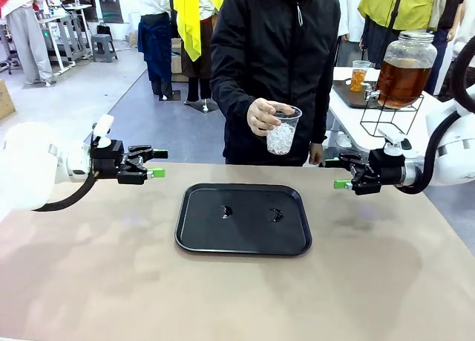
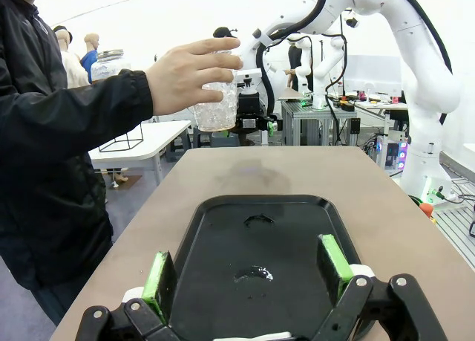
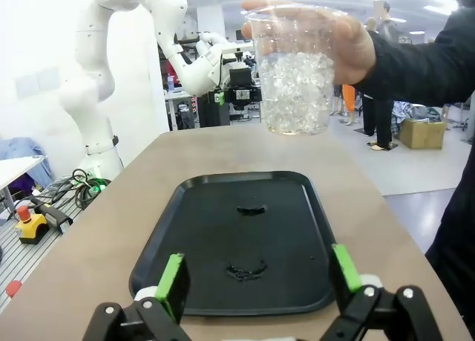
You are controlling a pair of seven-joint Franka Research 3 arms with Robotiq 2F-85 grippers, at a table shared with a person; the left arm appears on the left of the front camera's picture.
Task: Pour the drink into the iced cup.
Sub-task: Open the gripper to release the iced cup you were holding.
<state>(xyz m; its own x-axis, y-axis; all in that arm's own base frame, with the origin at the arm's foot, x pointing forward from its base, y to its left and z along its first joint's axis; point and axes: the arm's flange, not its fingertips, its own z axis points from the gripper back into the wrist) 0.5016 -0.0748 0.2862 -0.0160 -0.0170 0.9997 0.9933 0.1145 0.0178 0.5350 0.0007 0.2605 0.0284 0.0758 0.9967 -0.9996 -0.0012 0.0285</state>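
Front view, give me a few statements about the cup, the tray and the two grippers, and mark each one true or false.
1. The person's hand holds a clear plastic cup with ice in it, above the table. True.
2. The cup stands on the black tray. False: it is held in the air, past the tray's far edge.
3. The left gripper is open and holds nothing. True.
4. The right gripper is shut on the cup. False: it is open and apart from the cup.
5. The tray is dry. False: two small wet spots lie on it.
6. A glass dispenser of amber-brown drink stands on a side table behind the right arm. True.
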